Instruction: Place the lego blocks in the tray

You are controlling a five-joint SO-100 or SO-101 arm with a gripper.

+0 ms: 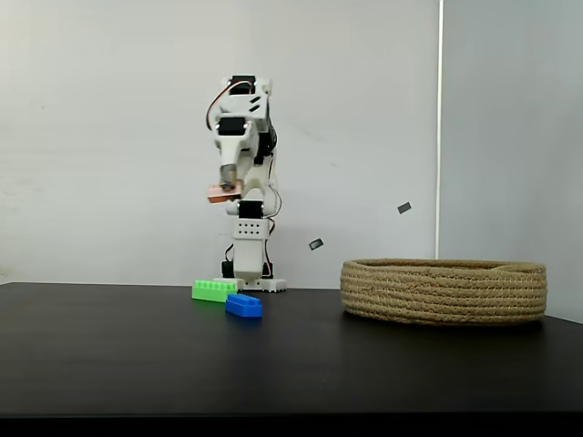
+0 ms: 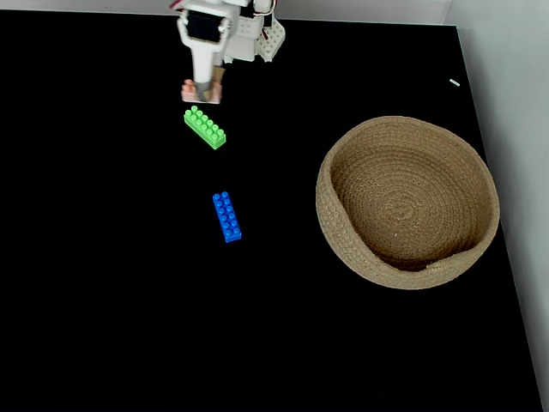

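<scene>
My gripper (image 1: 225,188) (image 2: 202,89) is raised well above the black table, shut on the pale pink lego block (image 1: 219,195) (image 2: 190,91). The green lego block (image 1: 211,290) (image 2: 205,127) lies on the table just in front of the arm's base. The blue lego block (image 1: 244,306) (image 2: 226,216) lies nearer the camera in the side fixed view, lower in the top fixed view. The tray (image 1: 444,291) (image 2: 343,249), a round coiled rope basket, stands to the right of the blocks and holds nothing I can see.
The white arm base (image 1: 248,273) (image 2: 257,39) stands at the table's far edge. A white wall rises behind it. The table's right edge (image 2: 506,257) runs just beyond the tray.
</scene>
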